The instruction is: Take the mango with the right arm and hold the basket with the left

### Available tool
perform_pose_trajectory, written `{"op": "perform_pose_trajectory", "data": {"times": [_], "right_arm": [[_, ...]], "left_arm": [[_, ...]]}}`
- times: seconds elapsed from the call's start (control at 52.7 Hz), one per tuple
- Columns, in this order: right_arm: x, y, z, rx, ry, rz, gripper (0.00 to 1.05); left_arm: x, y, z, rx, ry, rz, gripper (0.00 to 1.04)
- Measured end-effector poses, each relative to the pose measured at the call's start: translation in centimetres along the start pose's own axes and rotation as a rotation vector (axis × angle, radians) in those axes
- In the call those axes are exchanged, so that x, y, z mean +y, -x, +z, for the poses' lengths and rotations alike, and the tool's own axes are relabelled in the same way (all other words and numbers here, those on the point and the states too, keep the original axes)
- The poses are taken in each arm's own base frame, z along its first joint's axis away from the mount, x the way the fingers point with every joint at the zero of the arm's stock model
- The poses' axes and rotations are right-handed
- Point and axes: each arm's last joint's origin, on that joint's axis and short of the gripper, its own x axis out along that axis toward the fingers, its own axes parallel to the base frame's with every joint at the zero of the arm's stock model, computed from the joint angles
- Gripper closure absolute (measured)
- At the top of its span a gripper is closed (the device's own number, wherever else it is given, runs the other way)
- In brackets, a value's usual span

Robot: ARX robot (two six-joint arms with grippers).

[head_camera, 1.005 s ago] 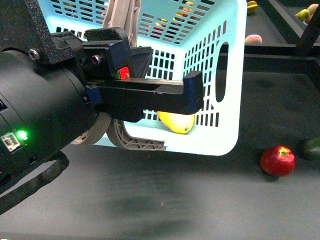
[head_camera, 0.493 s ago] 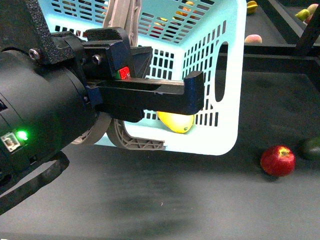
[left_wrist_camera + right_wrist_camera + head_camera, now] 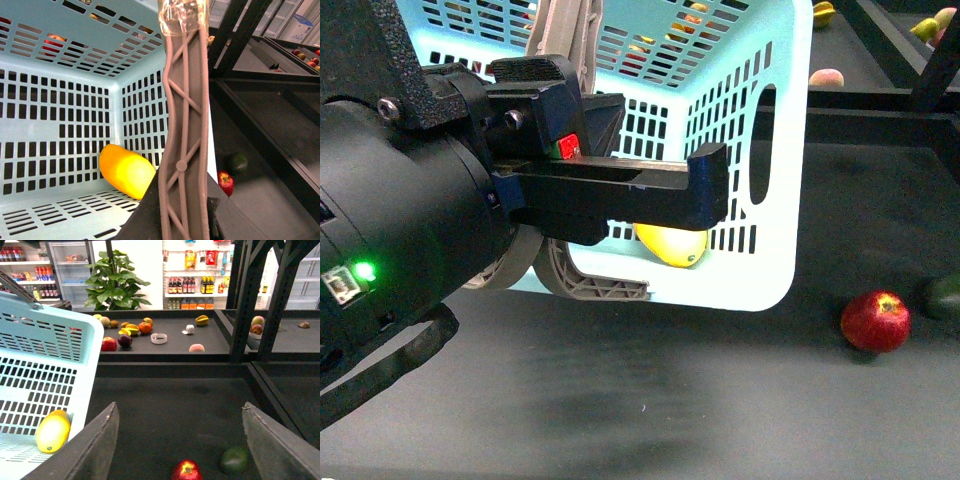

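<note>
My left arm [image 3: 400, 220] is filling the left half of the front view, green light glowing. My left gripper [image 3: 590, 160] is reaching to the pale blue basket [image 3: 790, 150] there, one grey lattice finger [image 3: 595, 285] lying under the basket's near edge and another rising inside it at the top of the frame. I cannot tell whether they are pressing on the wall.

The mango [image 3: 672, 245] is lying inside the basket, half hidden in the front view behind the gripper's black block. My left wrist camera is showing it whole, resting against the slotted wall beside one finger [image 3: 182, 125].

Only the right wrist view is showing my right gripper [image 3: 180, 406]: it is spread wide and empty above the dark table [image 3: 670, 400], outside the basket. The red apple [image 3: 876, 320] and the dark green fruit [image 3: 945, 297] are sitting at the front view's lower right.
</note>
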Motion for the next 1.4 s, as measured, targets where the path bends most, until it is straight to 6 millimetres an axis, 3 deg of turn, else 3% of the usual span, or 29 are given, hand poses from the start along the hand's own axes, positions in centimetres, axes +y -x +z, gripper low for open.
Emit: {"op": "perform_pose_trajectory", "data": {"times": [0.152, 0.759, 0.873, 1.081, 1.404], "right_arm": [[0.0, 0.0, 0.0, 0.0, -0.001, 0.0, 0.06], [0.0, 0.0, 0.0, 0.0, 0.0, 0.0, 0.08], [0.0, 0.0, 0.0, 0.0, 0.0, 0.0, 0.08], [0.0, 0.0, 0.0, -0.002, 0.0, 0.0, 0.08], [0.0, 0.0, 0.0, -0.002, 0.0, 0.0, 0.08]], "left_arm": [[0.0, 0.0, 0.0, 0.0, 0.0, 0.0, 0.98], [0.0, 0.0, 0.0, 0.009, -0.018, 0.022, 0.98], [0.5, -1.2, 0.3, 0.096, -0.062, 0.101, 0.98], [2.8, -3.4, 0.3, 0.097, 0.036, 0.202, 0.98], [8.4, -7.0, 1.8, 0.002, 0.381, 0.491, 0.98]]}}
